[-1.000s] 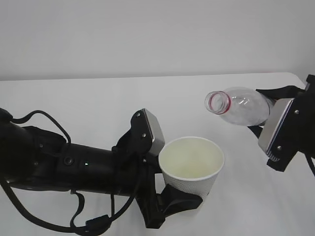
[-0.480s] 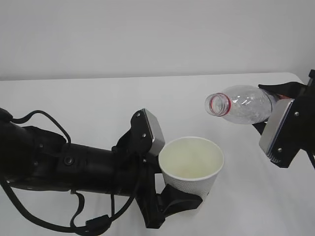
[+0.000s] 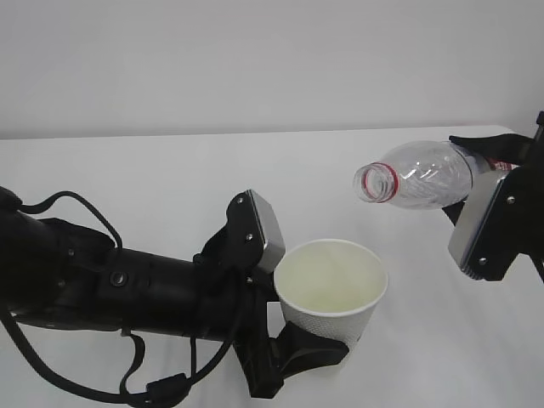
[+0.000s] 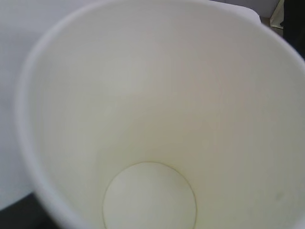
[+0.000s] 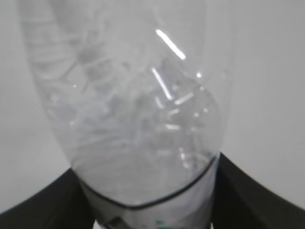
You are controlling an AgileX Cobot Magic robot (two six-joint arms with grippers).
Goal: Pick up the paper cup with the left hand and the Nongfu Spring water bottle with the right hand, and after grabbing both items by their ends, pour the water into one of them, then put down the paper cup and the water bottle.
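Observation:
The white paper cup (image 3: 333,285) stands upright and off the table, its cream inside facing up. My left gripper (image 3: 316,342) is shut on its lower end. In the left wrist view the paper cup (image 4: 157,119) fills the frame, and its round bottom looks bare. The clear Nongfu Spring water bottle (image 3: 422,181) lies almost level above and right of the cup. Its red-ringed open mouth points left, just past the cup's right rim. My right gripper (image 3: 478,183) is shut on its labelled rear end, with black fingers (image 5: 250,193) on both sides of the bottle (image 5: 138,109). I can make out no water.
The white table (image 3: 153,170) stretches behind both arms to a plain grey wall. My left arm, with its cables (image 3: 76,208), lies low across the front left. The table's right edge (image 3: 518,136) is just behind the right gripper.
My right gripper has risen a little and lifted the bottle's rear end. The bottle now tips more towards its mouth end, with its mouth staying in about the same spot. The cup and left arm have not moved.

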